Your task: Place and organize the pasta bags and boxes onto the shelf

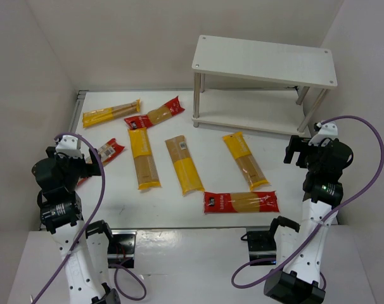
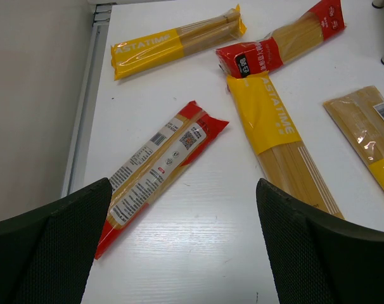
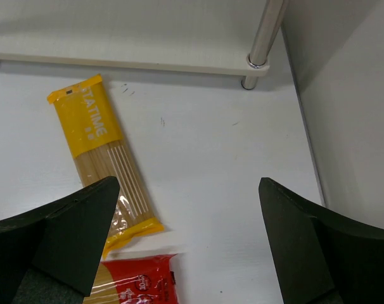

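Seven flat spaghetti packets lie on the white table. Yellow ones are at the back left (image 1: 109,114), left of centre (image 1: 143,158), centre (image 1: 184,164) and right (image 1: 244,160). Red ones are at the back (image 1: 155,114), far left (image 1: 106,152) and front (image 1: 241,202). The two-tier shelf (image 1: 265,60) stands at the back right with nothing on it. My left gripper (image 1: 83,164) is open and empty above the table; the far-left red packet (image 2: 160,164) runs under its left finger (image 2: 52,253). My right gripper (image 1: 298,152) is open and empty, right of the right yellow packet (image 3: 103,152) and the front red packet (image 3: 138,278).
White walls close in the table on the left, back and right. The shelf's lower board (image 3: 128,38) and a silver leg (image 3: 268,31) are just ahead of my right gripper. A metal rail (image 2: 84,95) runs along the table's left edge.
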{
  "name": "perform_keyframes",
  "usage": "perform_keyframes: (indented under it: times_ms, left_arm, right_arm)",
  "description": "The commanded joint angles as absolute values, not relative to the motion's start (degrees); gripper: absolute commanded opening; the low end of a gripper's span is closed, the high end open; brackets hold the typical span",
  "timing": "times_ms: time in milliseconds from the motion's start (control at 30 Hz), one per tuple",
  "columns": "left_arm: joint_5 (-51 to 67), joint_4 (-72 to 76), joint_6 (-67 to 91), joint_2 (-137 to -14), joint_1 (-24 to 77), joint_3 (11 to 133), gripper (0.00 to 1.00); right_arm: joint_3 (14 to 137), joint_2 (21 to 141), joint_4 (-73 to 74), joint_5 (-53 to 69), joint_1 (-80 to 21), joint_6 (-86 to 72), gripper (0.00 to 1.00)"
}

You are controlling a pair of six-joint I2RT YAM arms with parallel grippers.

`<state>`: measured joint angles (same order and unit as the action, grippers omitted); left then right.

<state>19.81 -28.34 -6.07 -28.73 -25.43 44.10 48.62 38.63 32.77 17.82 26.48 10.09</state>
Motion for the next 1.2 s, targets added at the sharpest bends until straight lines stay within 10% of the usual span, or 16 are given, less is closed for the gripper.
perform_keyframes:
  times_ms: [0,733,1167]
  left_arm:
    - [20.57,-26.72,-6.94,-28.21,-25.84,44.91,1.00]
    - [26.36,-30.93,-10.19,-36.28,-25.84,48.16,1.00]
    - [15.30,-35.70,-30.56,-53.26,-9.68,53.89,1.00]
  right_arm:
    - [50.27,38.06,32.17,17.75,26.10,9.40,0.99]
    - [50.27,37.53,31.64,16.08,26.10,8.88,0.99]
    - [50.27,36.39,32.17,18.01,26.10,10.02,0.99]
